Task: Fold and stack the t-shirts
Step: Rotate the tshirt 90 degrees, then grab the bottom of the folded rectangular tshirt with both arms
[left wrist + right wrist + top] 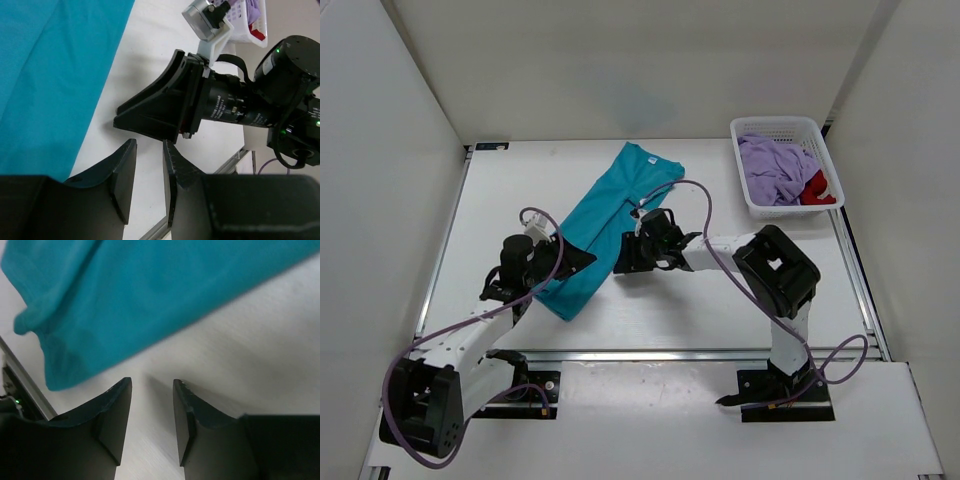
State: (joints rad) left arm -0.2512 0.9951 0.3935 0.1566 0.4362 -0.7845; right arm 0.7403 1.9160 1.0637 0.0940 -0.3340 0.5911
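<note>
Roughly a third done at best: teal-turquoise cloth t-shirt lies mid-table as a long diagonal strip, apparently folded lengthwise, cross folds left to do. Lavender-purple t-shirt and red t-shirt sit crumpled in white plastic lattice basket, far right, not folded. Left gripper and right gripper both spread, empty, flanking the strip's near half.

White lattice basket at far right corner of white table, pale surrounding walls
</note>
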